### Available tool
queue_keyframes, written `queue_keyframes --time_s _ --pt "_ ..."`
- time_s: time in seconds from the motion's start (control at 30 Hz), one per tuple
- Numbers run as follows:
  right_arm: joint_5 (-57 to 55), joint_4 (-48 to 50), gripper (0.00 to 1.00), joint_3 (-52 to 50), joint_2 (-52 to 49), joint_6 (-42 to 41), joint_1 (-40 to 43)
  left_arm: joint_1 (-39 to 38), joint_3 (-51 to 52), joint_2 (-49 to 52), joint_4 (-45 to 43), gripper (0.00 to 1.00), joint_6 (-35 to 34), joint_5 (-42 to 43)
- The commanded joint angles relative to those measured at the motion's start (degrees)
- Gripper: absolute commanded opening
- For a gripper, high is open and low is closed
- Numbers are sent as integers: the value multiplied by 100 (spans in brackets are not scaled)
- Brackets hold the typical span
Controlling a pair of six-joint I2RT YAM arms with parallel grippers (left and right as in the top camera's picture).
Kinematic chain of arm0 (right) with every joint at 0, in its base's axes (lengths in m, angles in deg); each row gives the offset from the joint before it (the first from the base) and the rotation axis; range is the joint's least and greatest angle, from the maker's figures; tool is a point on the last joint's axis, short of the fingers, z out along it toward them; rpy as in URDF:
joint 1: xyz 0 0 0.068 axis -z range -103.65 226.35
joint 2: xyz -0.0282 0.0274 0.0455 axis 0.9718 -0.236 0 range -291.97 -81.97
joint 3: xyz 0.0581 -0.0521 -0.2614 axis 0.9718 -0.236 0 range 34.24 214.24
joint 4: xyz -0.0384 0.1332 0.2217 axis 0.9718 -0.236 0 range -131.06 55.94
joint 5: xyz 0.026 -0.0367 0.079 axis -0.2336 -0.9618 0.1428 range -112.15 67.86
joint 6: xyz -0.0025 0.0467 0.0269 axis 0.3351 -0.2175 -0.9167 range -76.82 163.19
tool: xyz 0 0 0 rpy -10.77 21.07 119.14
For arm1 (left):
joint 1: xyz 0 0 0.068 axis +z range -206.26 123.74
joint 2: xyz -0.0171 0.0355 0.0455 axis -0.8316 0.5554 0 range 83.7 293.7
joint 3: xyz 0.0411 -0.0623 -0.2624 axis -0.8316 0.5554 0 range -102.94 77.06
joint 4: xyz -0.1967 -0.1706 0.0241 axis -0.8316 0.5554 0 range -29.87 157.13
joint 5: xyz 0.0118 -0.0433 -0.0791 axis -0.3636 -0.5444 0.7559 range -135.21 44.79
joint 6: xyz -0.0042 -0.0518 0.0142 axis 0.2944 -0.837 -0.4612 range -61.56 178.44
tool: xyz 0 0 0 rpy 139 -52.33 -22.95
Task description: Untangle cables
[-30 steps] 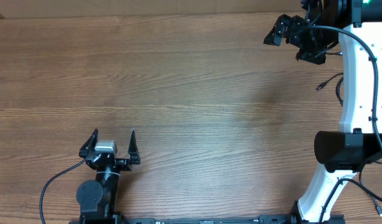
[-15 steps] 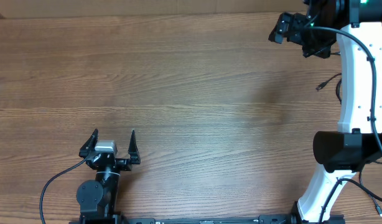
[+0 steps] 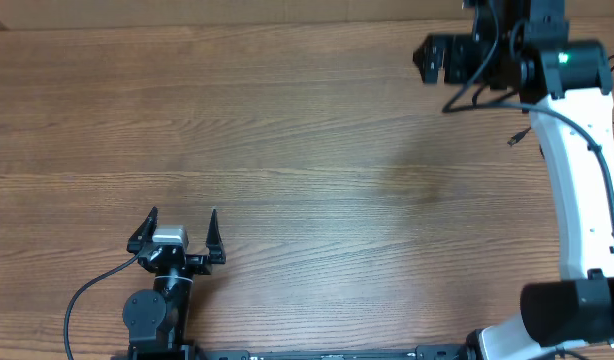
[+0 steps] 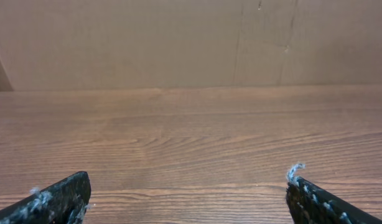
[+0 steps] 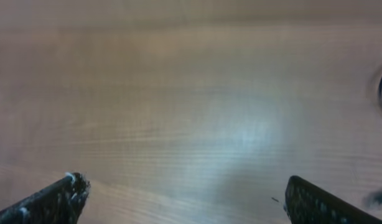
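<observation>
Overhead shows neither arm holding a cord. The left claw (image 3: 182,216) sits low by the front edge of the bench (image 3: 287,140), jaws spread wide with nothing between them. The right claw (image 5: 183,186) is out at the back right corner. The right wrist view is blurred, but it shows the two fingers set wide apart over bare wood, holding nothing.

Of the cables (image 3: 515,138), only a short black end with a small plug and bits of cable at the right edge show. The plug end lies on the bench just beside the right arm (image 3: 577,170), and the rest is hidden or out of frame, so I cannot tell how tangled they are. A dark curve at the right margin of the right wrist view may be more cord.

The step in hand looks like the right arm drawing back, open and empty. Next, the right claw probably goes back to rest at the front, still open and empty.
</observation>
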State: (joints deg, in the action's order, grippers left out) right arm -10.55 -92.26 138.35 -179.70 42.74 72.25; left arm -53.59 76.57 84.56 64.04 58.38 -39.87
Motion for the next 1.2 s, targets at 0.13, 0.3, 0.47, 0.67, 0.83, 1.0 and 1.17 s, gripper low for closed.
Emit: queue_keyframes --time_s 0.13,0.3,0.47,0.67,0.83,1.0,1.17 --pt "90 2522 100 -3287 1547 55 20 31 17 -61 20 99 -76 0" --pt "87 4424 100 -5329 2844 52 22 31 17 -61 20 99 -76 0" --pt "90 6024 100 -6902 4004 52 20 31 17 -61 20 100 -79 0" --pt "-57 7438 100 -8756 5696 52 48 31 17 -61 20 100 -76 0" --pt "-90 7766 100 -9626 6787 48 48 31 17 -61 20 100 -76 0" --pt "-109 7779 100 -10198 7597 26 48 31 17 -61 20 100 -76 0" --pt "-223 7617 100 -10365 7976 9 59 31 17 -61 20 100 -76 0"
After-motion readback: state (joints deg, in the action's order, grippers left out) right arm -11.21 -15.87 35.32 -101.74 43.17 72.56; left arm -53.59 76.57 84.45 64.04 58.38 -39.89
